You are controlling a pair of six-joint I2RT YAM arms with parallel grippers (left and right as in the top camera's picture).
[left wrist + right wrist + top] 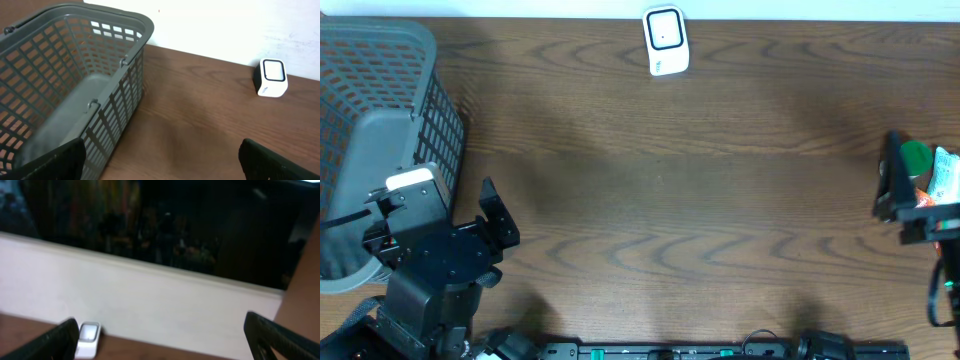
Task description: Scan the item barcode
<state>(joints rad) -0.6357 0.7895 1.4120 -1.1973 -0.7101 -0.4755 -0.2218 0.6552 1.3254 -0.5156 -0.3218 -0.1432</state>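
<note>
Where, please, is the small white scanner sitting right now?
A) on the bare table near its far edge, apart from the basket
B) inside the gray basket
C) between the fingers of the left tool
A: the scanner sits on the wooden table close to the far edge, with open tabletop between it and the basket at the left.

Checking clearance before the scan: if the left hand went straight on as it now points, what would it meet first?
Likely the bare brown wooden tabletop, in the gap between the grey plastic mesh basket and the small white barcode scanner. The left hand sits close beside the basket; depth is unclear.
</note>
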